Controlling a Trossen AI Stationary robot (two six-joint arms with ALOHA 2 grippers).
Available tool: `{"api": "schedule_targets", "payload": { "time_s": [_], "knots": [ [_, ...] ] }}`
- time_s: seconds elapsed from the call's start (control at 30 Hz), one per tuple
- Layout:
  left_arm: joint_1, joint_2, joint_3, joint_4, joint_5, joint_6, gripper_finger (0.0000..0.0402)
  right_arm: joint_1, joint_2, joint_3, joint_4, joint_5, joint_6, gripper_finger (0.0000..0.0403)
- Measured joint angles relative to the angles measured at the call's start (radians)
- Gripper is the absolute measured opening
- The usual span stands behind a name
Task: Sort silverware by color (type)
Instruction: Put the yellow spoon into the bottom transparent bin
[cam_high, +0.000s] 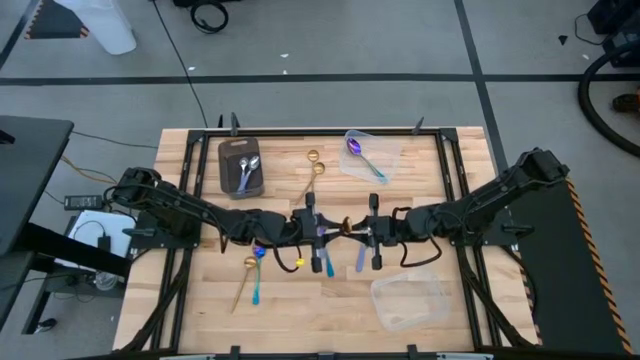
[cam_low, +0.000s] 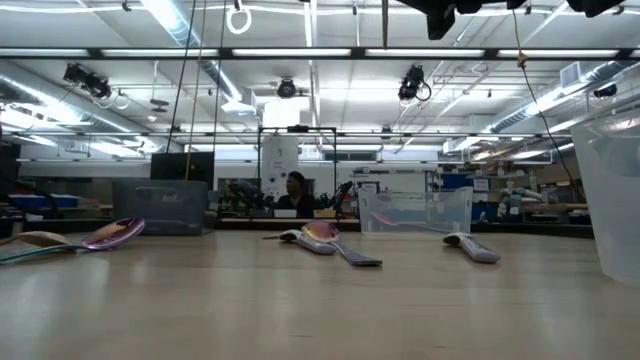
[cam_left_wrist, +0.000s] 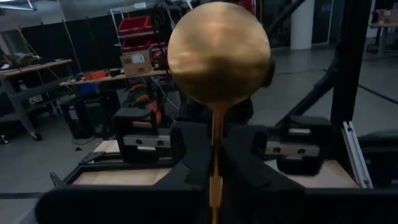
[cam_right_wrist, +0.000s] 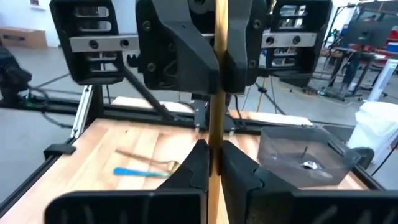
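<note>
Two claws of mine meet over the middle of the wooden table (cam_high: 200, 150), each pinching one end of a single gold spoon (cam_left_wrist: 217, 56). My left claw (cam_left_wrist: 214, 171) is clamped on the slim stem just under the bowl, which is smooth, round and brass-coloured with a dull sheen. My right claw (cam_right_wrist: 214, 155) is closed on the other end of the same thin, straight handle. The spoon hangs above the planks, its long axis upright between the two claws, bowl up.

On the pale planks below lie more spoons: a gold one (cam_high: 243, 283) beside a blue-handled one (cam_high: 257, 280) near my left arm, and another gold one (cam_high: 312, 172) farther back. A dark grey rectangular tray (cam_high: 240, 165) holds shiny silver spoons (cam_high: 248, 172). A purple-bowled spoon (cam_high: 363, 158) rests in a clear plastic tub (cam_high: 372, 155); a second clear tub (cam_high: 410, 300) sits near my right arm.
</note>
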Motion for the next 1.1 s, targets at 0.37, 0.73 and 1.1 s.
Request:
{"api": "schedule_targets", "payload": {
  "time_s": [0.37, 0.73, 1.1],
  "knots": [
    [-0.002, -0.053, 0.000, -0.105, -0.004, 0.051, 0.0150, 0.060, -0.092, 0.000, -0.122, 0.081, 0.066, 0.0030],
    [-0.034, -0.183, 0.000, -0.393, -0.004, 0.044, 0.0145, 0.153, -0.099, 0.159, -0.720, 0.041, 0.399, 0.0034],
    [-0.092, -0.193, -0.001, -0.519, -0.003, 0.002, 0.0144, 0.288, 0.002, 0.373, -1.200, -0.126, 0.646, 0.0035]
  ]
}}
